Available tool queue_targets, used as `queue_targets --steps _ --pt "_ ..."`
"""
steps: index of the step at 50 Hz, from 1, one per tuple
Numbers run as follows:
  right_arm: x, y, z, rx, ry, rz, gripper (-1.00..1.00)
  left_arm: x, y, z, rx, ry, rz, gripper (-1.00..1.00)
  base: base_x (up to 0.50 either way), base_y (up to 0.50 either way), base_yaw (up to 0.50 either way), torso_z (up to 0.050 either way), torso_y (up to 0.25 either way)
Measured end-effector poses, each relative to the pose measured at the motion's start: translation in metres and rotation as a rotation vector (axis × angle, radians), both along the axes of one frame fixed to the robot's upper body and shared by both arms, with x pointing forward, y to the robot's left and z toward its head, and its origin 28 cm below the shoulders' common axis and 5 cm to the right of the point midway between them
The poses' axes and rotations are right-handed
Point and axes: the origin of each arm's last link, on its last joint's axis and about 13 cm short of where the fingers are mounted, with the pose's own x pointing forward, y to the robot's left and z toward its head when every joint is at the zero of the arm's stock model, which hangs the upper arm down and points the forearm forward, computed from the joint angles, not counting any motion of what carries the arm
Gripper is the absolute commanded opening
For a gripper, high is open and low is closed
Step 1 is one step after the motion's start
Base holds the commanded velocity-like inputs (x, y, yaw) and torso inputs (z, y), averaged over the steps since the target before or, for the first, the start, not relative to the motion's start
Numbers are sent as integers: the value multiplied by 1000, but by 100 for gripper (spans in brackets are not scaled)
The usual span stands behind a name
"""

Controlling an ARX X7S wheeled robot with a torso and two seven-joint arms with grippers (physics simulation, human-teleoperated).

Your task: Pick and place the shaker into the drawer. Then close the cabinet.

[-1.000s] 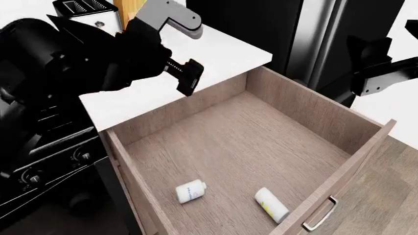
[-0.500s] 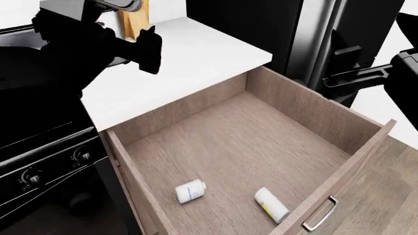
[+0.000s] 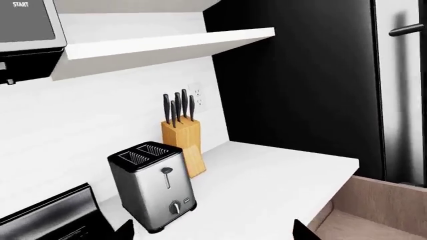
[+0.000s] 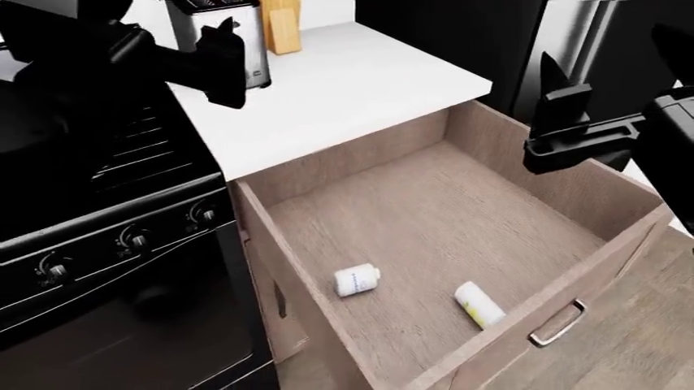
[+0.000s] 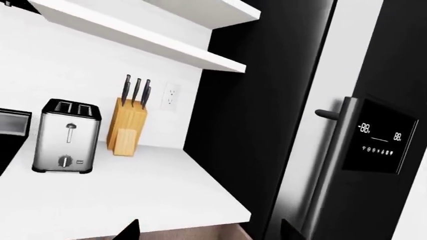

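The drawer (image 4: 635,244) stood pulled out of the cabinet (image 4: 276,305), w/ its bar handle (image 4: 557,324) on the front panel. The shaker (image 4: 479,304) lay on its side on the drawer floor, close to the front wall; a 2nd small white container (image 4: 356,279) lay near it, apart. The right gripper (image 4: 564,122) hung over the drawer's right wall, holding nothing; jaw state can't be told. The left gripper (image 4: 224,61) hovered over the white counter (image 4: 358,89) beside the toaster (image 3: 153,192), jaws unclear too. At the counter's back edge: knife block (image 3: 183,145).
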Motion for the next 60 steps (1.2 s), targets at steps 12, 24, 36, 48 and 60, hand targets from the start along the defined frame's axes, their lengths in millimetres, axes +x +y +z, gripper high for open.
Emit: queue_targets --steps 12,24,36,48,60 --pt "-2 1 0 -14 8 3 100 -1 1 1 -10 -2 2 100 -342 394 0 1 0" --pt "-3 3 0 -7 1 13 100 -5 4 2 -26 -12 12 100 -237 163 421 0 0" --pt "-5 4 0 -11 -8 8 100 -10 7 2 -41 -31 46 100 -28 14 500 0 0" --pt "-5 8 -6 -7 -22 -19 100 -17 8 -3 -44 -49 74 100 -5 2 500 0 0" --pt "0 20 -19 20 -69 -16 100 -24 8 -23 -57 -83 150 100 0 0 500 0 0"
